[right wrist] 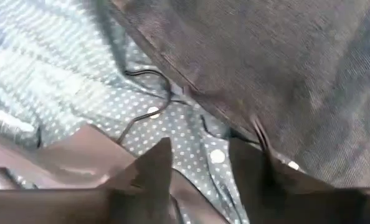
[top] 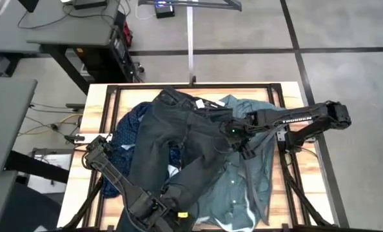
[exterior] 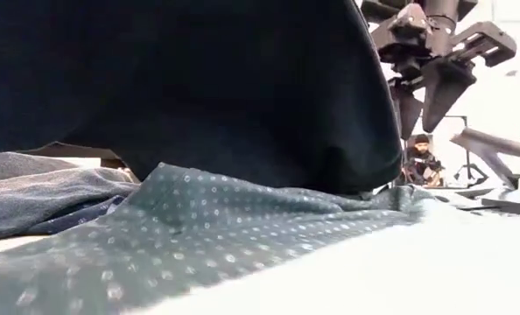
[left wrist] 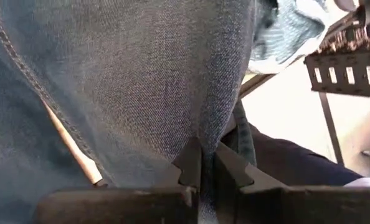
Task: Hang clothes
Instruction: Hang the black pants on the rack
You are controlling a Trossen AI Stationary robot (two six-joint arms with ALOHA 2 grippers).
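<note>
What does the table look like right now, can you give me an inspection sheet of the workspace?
Surface: wooden table with a black frame, mostly covered by clothes.
Job's things: dark jeans lie on top of a navy dotted shirt and a teal shirt; none hung.
Clutter: nothing seen.
Grippers: left gripper shut on the jeans at the near edge; right gripper open over the pile's middle.
Hanger: metal hook on the teal shirt.
Surroundings: desks, a seated person beyond the table.

Even overhead light, low view perhaps blurred up close (backlit)
</note>
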